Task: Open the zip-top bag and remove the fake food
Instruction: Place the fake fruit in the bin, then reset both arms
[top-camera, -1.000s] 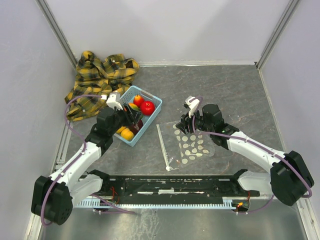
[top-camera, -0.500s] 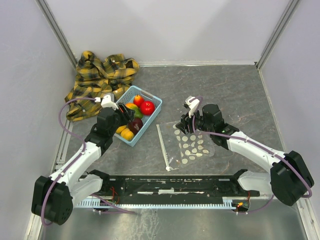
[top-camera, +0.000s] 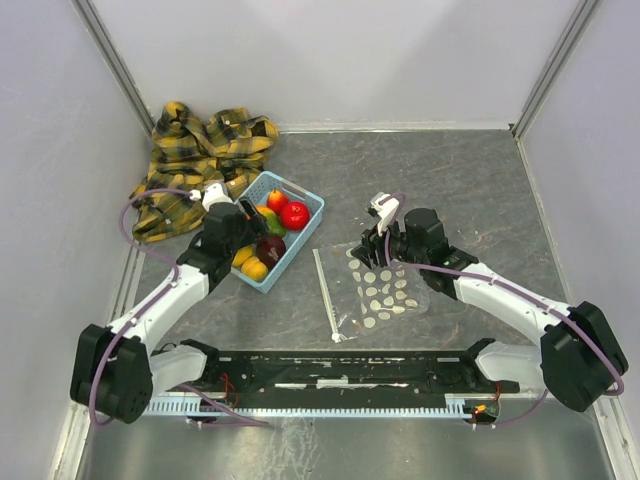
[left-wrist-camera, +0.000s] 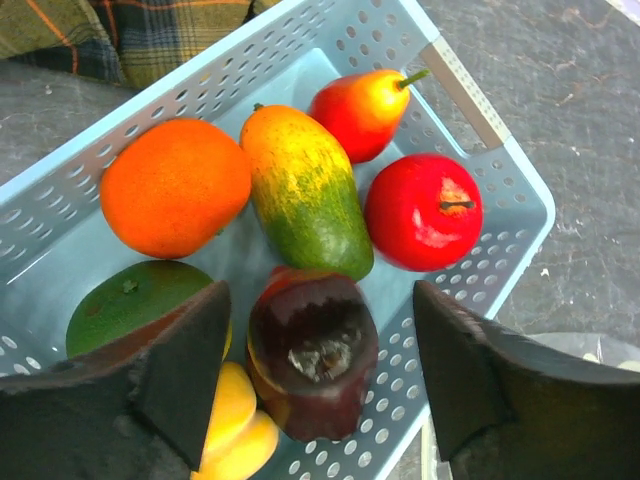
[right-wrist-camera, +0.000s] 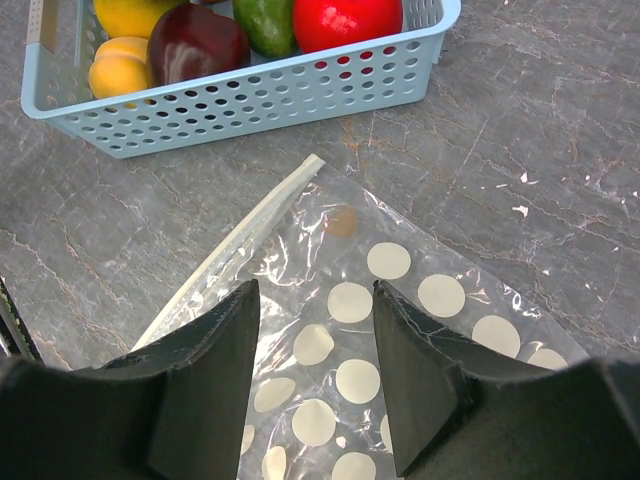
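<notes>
The zip-top bag (top-camera: 385, 288) lies flat and see-through on the table, its white zip strip (top-camera: 326, 295) on the left; nothing shows inside it. It also shows in the right wrist view (right-wrist-camera: 380, 300). The fake food lies in the light blue basket (top-camera: 311, 205): an orange (left-wrist-camera: 175, 185), a yellow-green mango (left-wrist-camera: 305, 190), a red-yellow pear (left-wrist-camera: 365, 105), a red apple (left-wrist-camera: 425, 210) and a dark maroon fruit (left-wrist-camera: 312, 350). My left gripper (left-wrist-camera: 316, 300) is open and empty above the maroon fruit. My right gripper (right-wrist-camera: 317, 300) is open just above the bag.
A yellow plaid cloth (top-camera: 195, 160) is heaped at the back left, touching the basket's far side. The basket (right-wrist-camera: 250, 100) stands just left of the bag. Grey walls close in the table on three sides.
My left gripper has moved down and away from the basket's middle toward its left side, leaving the maroon fruit uncovered in the basket. The right arm and the bag have not moved.
</notes>
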